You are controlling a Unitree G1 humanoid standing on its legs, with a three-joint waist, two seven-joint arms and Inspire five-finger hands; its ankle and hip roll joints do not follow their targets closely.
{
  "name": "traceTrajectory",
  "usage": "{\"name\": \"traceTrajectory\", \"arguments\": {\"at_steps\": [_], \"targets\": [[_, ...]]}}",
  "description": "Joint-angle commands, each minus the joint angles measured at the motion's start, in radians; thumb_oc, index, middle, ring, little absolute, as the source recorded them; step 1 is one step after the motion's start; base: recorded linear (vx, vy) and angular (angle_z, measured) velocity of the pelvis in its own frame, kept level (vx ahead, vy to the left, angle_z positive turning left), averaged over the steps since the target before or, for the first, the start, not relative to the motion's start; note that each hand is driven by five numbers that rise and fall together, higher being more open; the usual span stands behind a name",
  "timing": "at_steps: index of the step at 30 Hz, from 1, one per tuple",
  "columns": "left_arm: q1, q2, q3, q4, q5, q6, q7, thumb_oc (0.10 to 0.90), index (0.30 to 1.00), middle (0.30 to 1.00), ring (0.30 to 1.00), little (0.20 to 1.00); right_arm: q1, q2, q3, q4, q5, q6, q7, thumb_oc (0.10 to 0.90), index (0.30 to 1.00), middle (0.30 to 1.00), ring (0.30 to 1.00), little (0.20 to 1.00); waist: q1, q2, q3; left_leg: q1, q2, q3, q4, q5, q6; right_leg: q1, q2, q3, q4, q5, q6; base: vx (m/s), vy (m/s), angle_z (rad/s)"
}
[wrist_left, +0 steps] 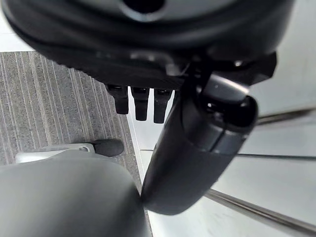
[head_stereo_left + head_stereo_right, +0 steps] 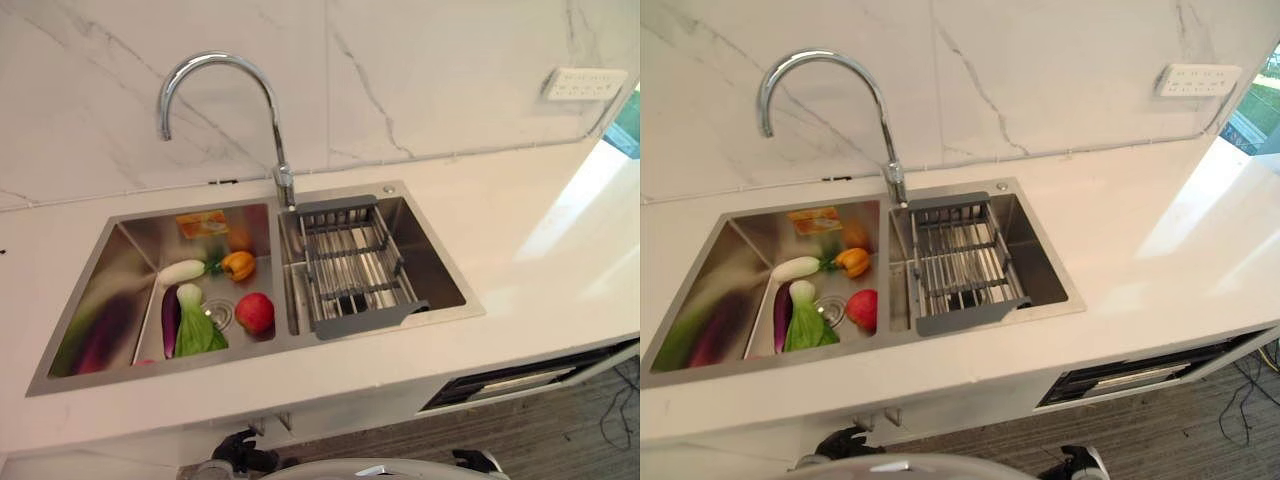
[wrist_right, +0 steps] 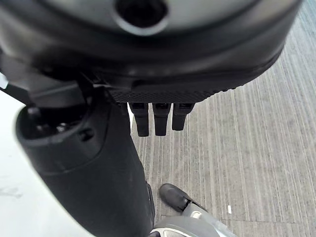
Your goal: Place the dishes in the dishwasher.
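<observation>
Overhead, a white marble-look countertop holds a stainless double sink under a curved chrome faucet. Across the sink's right basin sits a grey drain rack with metal bars; something dark lies in it, too small to identify, and no plates or bowls can be made out anywhere. Its left basin holds produce: a purple eggplant beside a green bok choy, a white radish, a yellow-orange pepper and a red apple, with an orange packet leaning at the back wall. Below the counter's right end, the dark slot of the dishwasher shows, slightly ajar. On the wall is a white outlet strip. Each wrist view shows its own hand hanging over striped grey flooring: the left hand and the right hand both have fingers straight and relaxed, holding nothing.
</observation>
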Motion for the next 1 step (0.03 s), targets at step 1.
{"name": "traceTrajectory", "arguments": {"at_steps": [1], "targets": [[-0.065, -0.030, -0.028, 0.071, 0.010, 0.014, -0.020, 0.800, 0.900, 0.900, 0.900, 0.900, -0.057, 0.002, 0.021, 0.030, 0.049, -0.010, 0.022, 0.800, 0.900, 0.900, 0.900, 0.900, 0.003, -0.044, 0.071, 0.012, -0.016, -0.069, 0.002, -0.060, -0.034, 0.075, -0.058, -0.046, 0.018, -0.058, 0.047, -0.02, -0.106, 0.06]]}}
